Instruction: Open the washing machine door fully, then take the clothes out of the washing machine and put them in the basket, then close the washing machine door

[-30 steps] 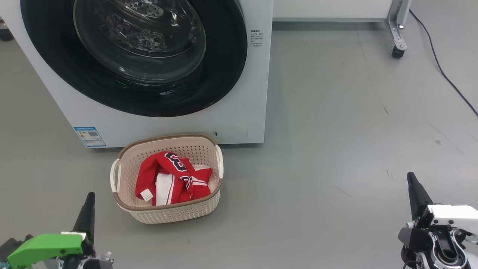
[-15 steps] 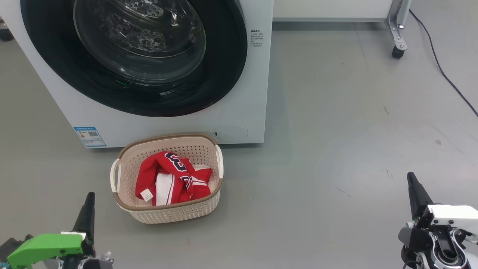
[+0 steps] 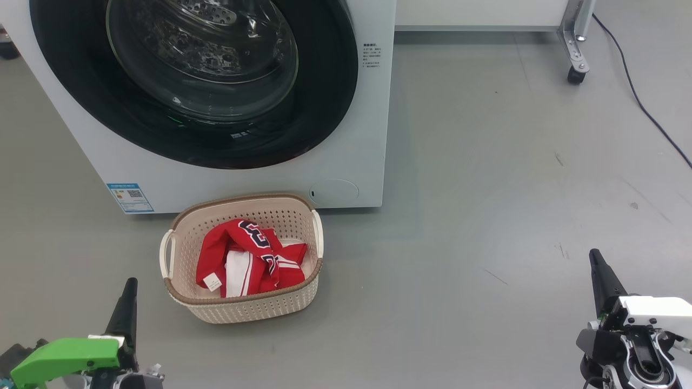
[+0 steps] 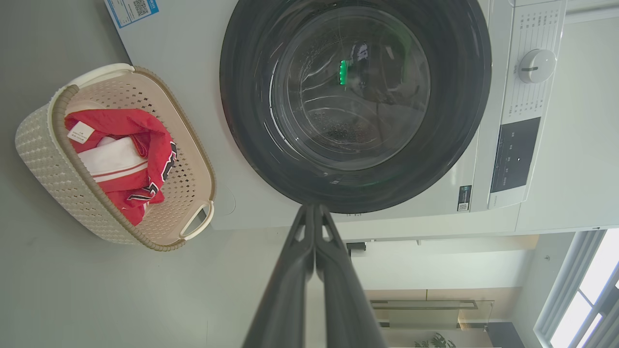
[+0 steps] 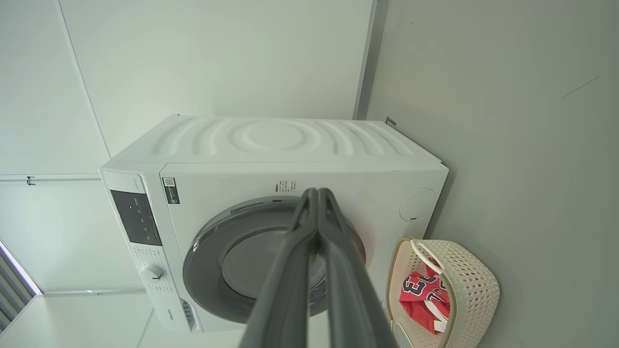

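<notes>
The white washing machine (image 3: 351, 156) stands at the upper left, and its round black-rimmed door (image 3: 324, 113) lies flush against the front, closed. In front of it on the floor sits the cream basket (image 3: 243, 310) holding the red clothes (image 3: 254, 259), a jersey with white panels and navy numerals. My left gripper (image 3: 130, 286) is shut and empty at the lower left, just left of the basket. My right gripper (image 3: 596, 259) is shut and empty at the lower right, far from the basket. The left wrist view shows the left gripper (image 4: 314, 209) pressed together below the door (image 4: 242, 121).
Grey floor spreads to the right of the machine. A metal frame leg on a caster (image 3: 576, 73) and a dark cable (image 3: 643, 108) lie at the upper right. The machine's control knob (image 4: 532, 65) shows in the left wrist view.
</notes>
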